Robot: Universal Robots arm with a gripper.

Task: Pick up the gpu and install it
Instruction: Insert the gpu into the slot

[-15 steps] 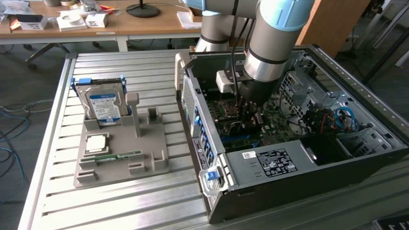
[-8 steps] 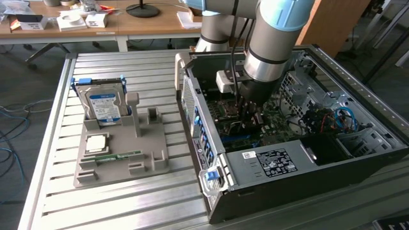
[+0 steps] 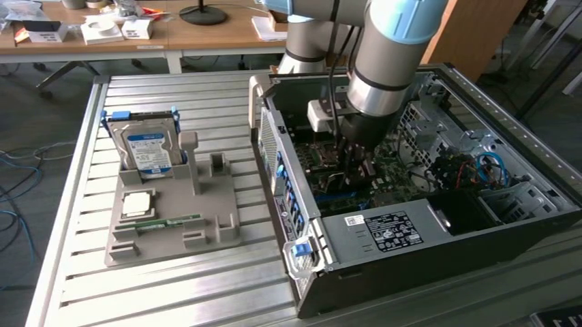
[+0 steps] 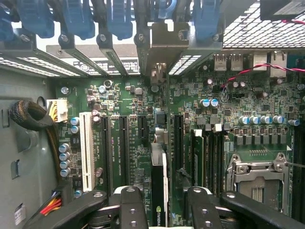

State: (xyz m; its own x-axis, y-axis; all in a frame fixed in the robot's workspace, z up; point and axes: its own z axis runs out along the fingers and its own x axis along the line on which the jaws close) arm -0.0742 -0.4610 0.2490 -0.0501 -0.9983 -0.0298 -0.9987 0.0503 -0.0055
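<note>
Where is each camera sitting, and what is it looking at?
Exterior view: off the arm, above the slatted table, looking down into the open computer case; the robot arm reaches into it.
Wrist view: on the arm's wrist inside the case, facing the motherboard; the pincer stands open around the upright gpu.
Shared: both see the motherboard and the pincer.

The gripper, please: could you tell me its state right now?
Gripper: open, fingers either side of the gpu standing in its motherboard slot, not clamping it.
</note>
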